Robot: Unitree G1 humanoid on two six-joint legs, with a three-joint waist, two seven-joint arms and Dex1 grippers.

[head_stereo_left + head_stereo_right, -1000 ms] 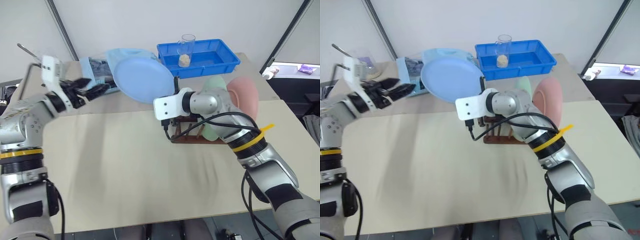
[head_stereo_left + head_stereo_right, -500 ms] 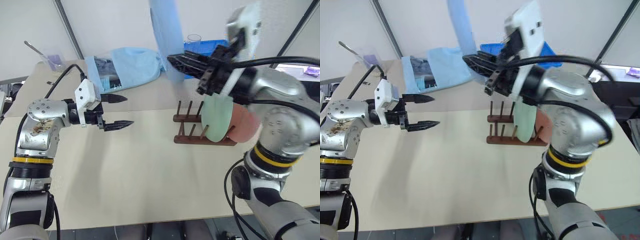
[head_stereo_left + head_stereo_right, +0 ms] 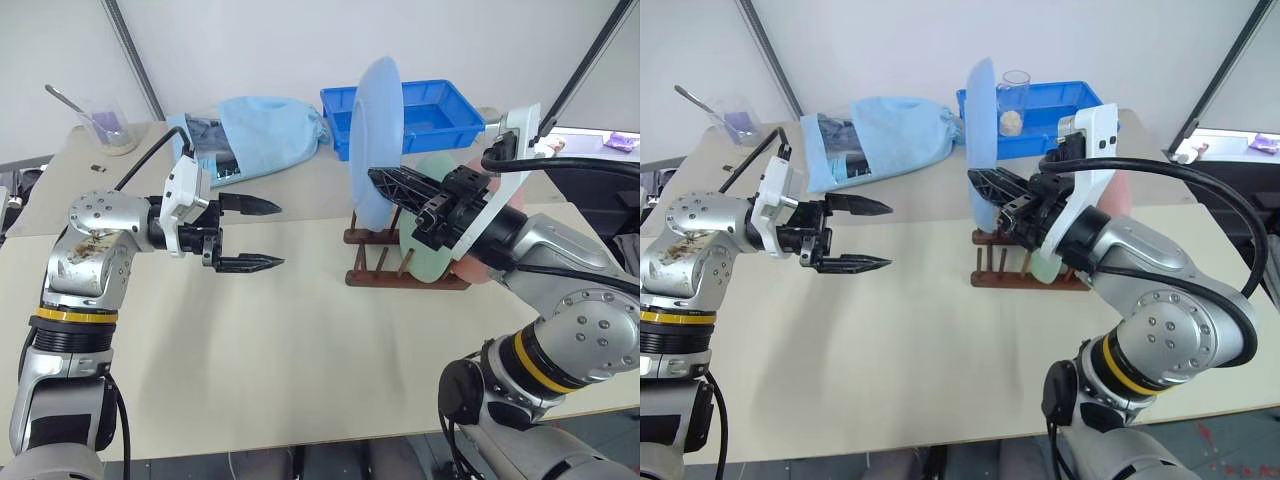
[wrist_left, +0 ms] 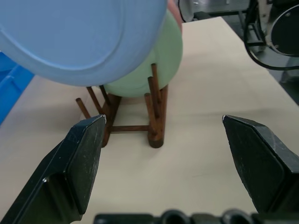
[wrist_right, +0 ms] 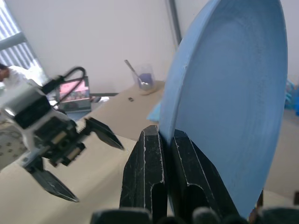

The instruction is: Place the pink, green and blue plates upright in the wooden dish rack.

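My right gripper [image 3: 378, 182] is shut on the rim of the blue plate [image 3: 375, 135], holding it on edge just above the left end of the wooden dish rack [image 3: 372, 264]. The green plate [image 3: 428, 252] stands upright in the rack. The pink plate [image 3: 472, 272] stands behind it, mostly hidden by my right arm. To the left of the rack, above the table, my left gripper [image 3: 281, 236] is open and empty, pointing at the rack. In the left wrist view the rack [image 4: 154, 127] lies between its fingers, with the green plate [image 4: 156, 70] and the blue plate [image 4: 79, 37] above it.
A blue plastic tray [image 3: 445, 118] sits at the back of the table with a glass [image 3: 1014, 98] in it. A light blue cloth bag [image 3: 262, 135] lies to the tray's left. At the back left corner is a cup with a spoon [image 3: 112, 128].
My right arm has brought the blue plate down from high up to just over the rack's left end. My left gripper has moved a little right, toward the rack.
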